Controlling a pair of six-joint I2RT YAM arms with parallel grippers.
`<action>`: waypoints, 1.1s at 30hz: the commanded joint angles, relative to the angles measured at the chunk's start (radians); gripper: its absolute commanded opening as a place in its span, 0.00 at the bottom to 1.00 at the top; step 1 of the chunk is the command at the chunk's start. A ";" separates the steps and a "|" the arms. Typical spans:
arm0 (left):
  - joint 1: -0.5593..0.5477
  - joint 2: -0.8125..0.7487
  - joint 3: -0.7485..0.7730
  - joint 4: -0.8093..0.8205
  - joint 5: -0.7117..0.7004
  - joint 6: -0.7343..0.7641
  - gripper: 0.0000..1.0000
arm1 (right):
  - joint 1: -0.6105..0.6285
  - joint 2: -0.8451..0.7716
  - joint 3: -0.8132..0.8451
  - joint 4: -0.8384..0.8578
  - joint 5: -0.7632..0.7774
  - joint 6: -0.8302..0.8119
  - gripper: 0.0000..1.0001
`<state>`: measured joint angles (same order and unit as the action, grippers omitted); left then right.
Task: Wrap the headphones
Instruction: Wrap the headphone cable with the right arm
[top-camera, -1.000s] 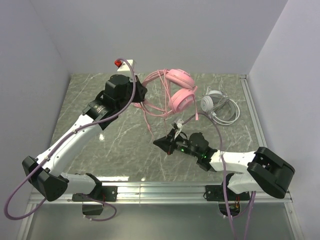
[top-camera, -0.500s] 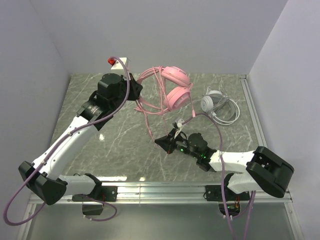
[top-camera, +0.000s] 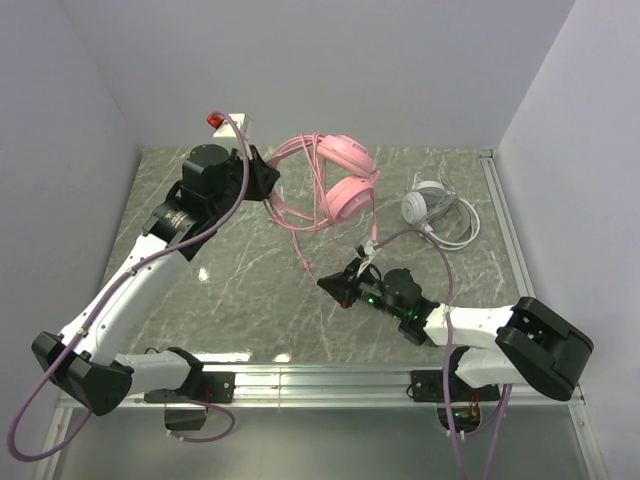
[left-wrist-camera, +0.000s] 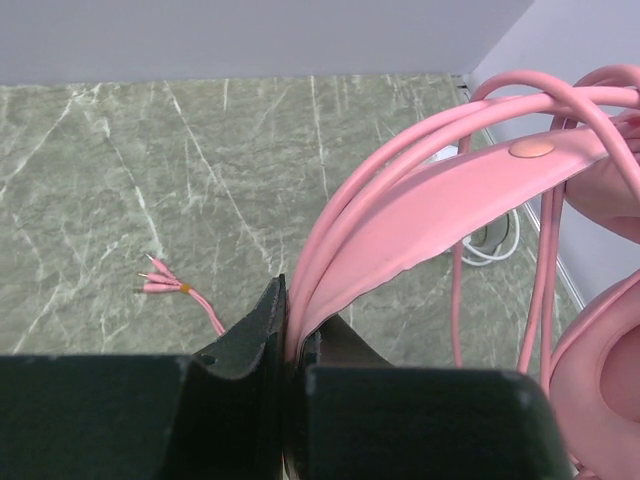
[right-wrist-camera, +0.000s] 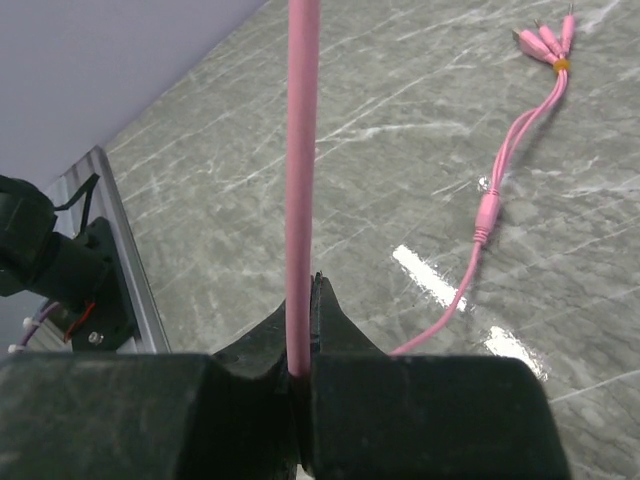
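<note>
Since a second ago, the left hand (top-camera: 266, 181) has been drawn back toward the far-left corner and the pink headset (top-camera: 345, 178) has been carried along with it. The right hand (top-camera: 333, 285) has been shifted slightly to the right.

The left hand is clamped on the middle of the pink headband (left-wrist-camera: 450, 195). Several loops of the pink cord (right-wrist-camera: 302, 150) are pinched against the band between the two dark fingers. From there the band arches away to the right, and the two round cups are seen beyond it, at the far middle of the tabletop (top-camera: 200, 290).

The right hand is closed on a straight stretch of the same cord, which is stretched up and away from between its fingers. Past this hand the rest of the cord is laid loosely on the marbled surface. It ends in a small bunch of pink plugs (right-wrist-camera: 545, 40) bound by a yellow band.

The white-grey headset (top-camera: 425, 205) is set near the right edge, with its thin white cord looped beside it, well apart from both hands.
</note>
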<state>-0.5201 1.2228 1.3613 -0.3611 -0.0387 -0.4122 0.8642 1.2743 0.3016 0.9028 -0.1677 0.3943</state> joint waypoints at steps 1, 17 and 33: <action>0.026 -0.042 0.012 0.122 -0.013 -0.051 0.00 | -0.002 -0.033 -0.024 0.054 -0.029 0.012 0.00; 0.058 0.021 -0.067 0.175 -0.122 -0.045 0.00 | 0.035 -0.256 -0.032 -0.082 -0.190 -0.012 0.00; 0.058 0.040 -0.146 0.267 -0.257 0.013 0.00 | 0.053 -0.362 0.043 -0.268 -0.320 0.070 0.00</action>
<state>-0.4717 1.2877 1.2030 -0.2951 -0.2050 -0.3756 0.9001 0.9463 0.2890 0.6537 -0.3946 0.4393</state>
